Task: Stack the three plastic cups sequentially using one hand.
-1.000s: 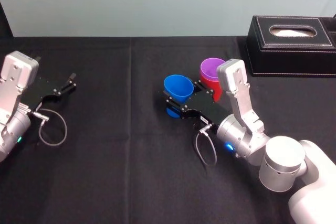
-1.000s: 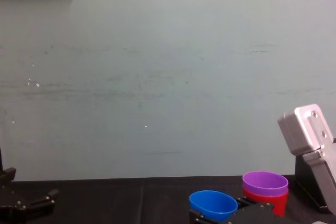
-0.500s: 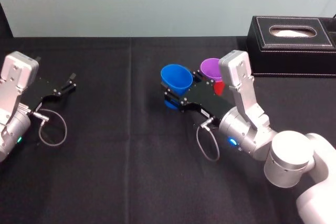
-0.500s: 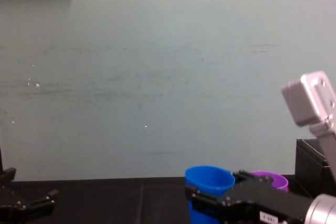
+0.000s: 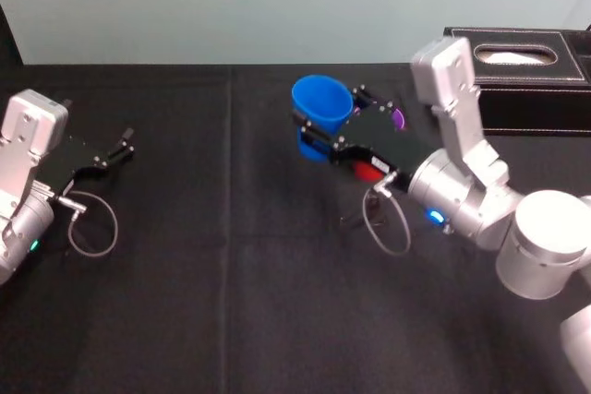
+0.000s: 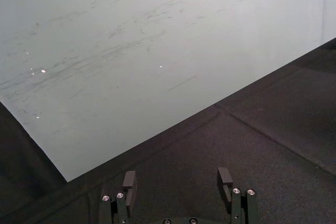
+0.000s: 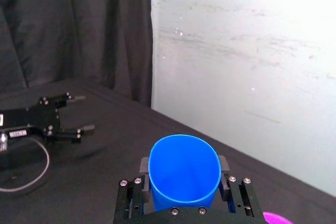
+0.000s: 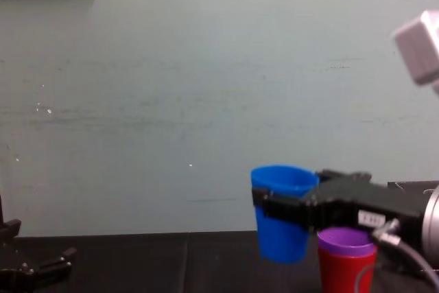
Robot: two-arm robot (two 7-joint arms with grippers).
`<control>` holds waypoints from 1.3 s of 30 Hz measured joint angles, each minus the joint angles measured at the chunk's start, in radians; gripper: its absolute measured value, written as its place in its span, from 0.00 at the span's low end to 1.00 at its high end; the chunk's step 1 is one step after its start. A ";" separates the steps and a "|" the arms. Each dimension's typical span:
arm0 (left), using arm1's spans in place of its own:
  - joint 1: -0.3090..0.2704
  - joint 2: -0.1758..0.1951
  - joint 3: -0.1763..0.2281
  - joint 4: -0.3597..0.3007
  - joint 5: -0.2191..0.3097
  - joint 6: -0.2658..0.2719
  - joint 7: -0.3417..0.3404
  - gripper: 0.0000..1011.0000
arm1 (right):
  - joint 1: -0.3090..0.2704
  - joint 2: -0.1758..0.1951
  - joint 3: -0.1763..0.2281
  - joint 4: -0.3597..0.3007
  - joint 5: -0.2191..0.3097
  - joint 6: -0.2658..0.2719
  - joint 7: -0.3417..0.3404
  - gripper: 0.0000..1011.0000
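Left of the frame, head view: the left gripper lies parked low over the black desk. Its fingers are spread apart and hold nothing.

Centre, head view: the blue cup is held clear of the desk, mouth up. The right gripper clamps it, with one finger pressed on each side of the wall just below the rim.

Right of centre, chest view: the purple cup sits nested in the red cup, and the pair stands upright on the desk. The blue cup hangs just beside this stack, on its left. Its base appears lower than the purple rim.

Far right, head view: a black box stands near the back edge of the desk, behind the right arm.

Hazards, as judged from this moment:
- **Sideways knock.** A move towards the stack at the present height would probably drive the blue cup's wall into the purple rim and tip the light stack over. More lift seems needed first.
- **Off-centre descent.** Lowered out of line, the blue base may land on the purple rim, so that the cup cocks or the stack skids.
- **Slipping grip.** The walls are smooth and tapered, so the cup could slide in the grip, or a hard squeeze could buckle it.
- **Early release.** Let go too high, the cup may bounce out.
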 joint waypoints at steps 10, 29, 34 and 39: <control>0.000 0.000 0.000 0.000 0.000 0.000 0.000 0.99 | 0.027 0.048 0.038 -0.055 0.041 0.064 -0.009 0.72; 0.000 0.000 0.000 0.000 0.000 0.000 0.000 0.99 | 0.045 0.071 0.090 0.029 0.066 0.035 -0.045 0.72; 0.000 0.000 0.000 0.000 0.000 0.000 0.000 0.99 | 0.046 0.068 0.089 0.047 0.066 0.024 -0.046 0.72; 0.000 0.000 0.000 0.000 0.000 0.000 0.000 0.99 | 0.048 0.062 0.082 0.064 0.063 0.014 -0.047 0.72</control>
